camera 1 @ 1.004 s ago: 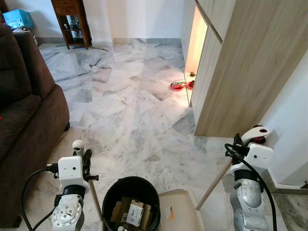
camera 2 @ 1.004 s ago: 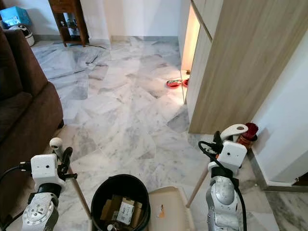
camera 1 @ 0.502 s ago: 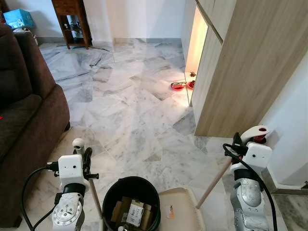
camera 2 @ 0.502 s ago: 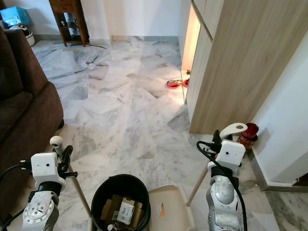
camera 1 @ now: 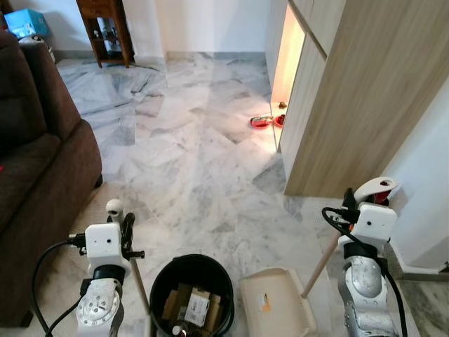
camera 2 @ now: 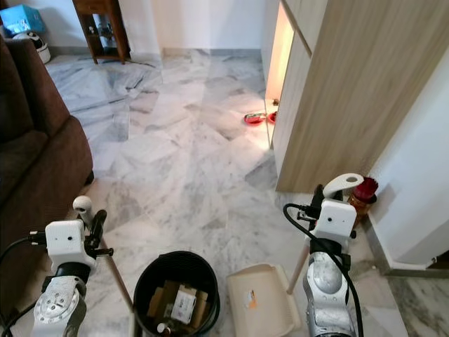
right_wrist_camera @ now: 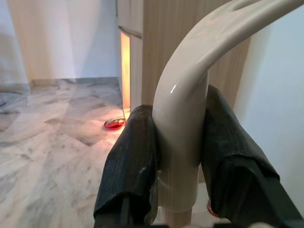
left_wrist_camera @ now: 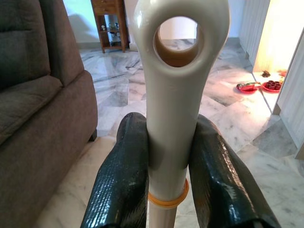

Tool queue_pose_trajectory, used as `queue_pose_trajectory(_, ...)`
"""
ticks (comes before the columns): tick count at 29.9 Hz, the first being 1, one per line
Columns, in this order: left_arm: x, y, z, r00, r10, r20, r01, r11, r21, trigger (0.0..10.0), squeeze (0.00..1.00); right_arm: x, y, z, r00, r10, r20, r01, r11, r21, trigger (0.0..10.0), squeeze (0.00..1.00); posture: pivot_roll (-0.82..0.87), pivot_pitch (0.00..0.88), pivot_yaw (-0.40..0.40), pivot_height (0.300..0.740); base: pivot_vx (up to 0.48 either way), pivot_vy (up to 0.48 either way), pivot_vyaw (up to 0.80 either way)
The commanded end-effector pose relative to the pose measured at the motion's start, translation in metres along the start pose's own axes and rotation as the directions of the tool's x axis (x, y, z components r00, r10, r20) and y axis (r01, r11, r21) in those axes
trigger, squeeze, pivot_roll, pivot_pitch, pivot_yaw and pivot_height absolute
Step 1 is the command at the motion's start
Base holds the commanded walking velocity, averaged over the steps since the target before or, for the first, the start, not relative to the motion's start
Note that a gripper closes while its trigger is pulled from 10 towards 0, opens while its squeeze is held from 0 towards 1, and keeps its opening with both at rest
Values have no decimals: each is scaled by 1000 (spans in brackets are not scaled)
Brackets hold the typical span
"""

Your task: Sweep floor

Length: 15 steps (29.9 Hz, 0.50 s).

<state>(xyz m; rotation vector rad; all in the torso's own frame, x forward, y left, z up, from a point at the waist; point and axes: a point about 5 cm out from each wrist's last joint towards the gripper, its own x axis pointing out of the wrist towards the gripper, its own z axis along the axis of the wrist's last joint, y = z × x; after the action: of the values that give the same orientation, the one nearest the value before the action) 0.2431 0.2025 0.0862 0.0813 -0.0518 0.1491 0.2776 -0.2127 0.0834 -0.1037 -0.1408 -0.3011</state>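
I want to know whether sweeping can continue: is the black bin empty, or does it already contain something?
Not empty. The black bin holds cardboard pieces and a white-labelled packet at its bottom; much room remains above them.

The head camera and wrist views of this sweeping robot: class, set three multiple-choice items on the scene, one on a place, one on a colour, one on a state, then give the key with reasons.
1. Where does the dustpan lie?
A. On the sofa
B. On the floor, on the right of the black bucket
C. Inside the cabinet

2. What colour is the sofa?
A. Dark brown
B. White
C. Green

3. What is the left gripper doing?
A. Hanging open
B. Shut on the broom handle
C. Holding a bowl

Key: 1 B, the pan sits on the marble beside the bucket. 2 A, its upholstery is dark brown. 3 B, both fingers press the cream handle; the right gripper likewise clamps the dustpan handle.
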Motion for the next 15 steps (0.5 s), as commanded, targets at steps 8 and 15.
queue_pose_trajectory(8, 2, 0, 8, 999, 3, 38, -3, 1000, 5, 10000, 0, 4, 4, 4, 1000, 5, 26, -5, 1000, 3, 10000, 0, 17, 0, -8, 740, -286, 0, 0)
queue_pose_trajectory(15, 1, -1, 8, 999, 3, 38, -3, 1000, 4, 10000, 0, 4, 5, 3, 1000, 6, 17, -6, 1000, 12, 10000, 0, 16, 0, -9, 740, -311, 0, 0)
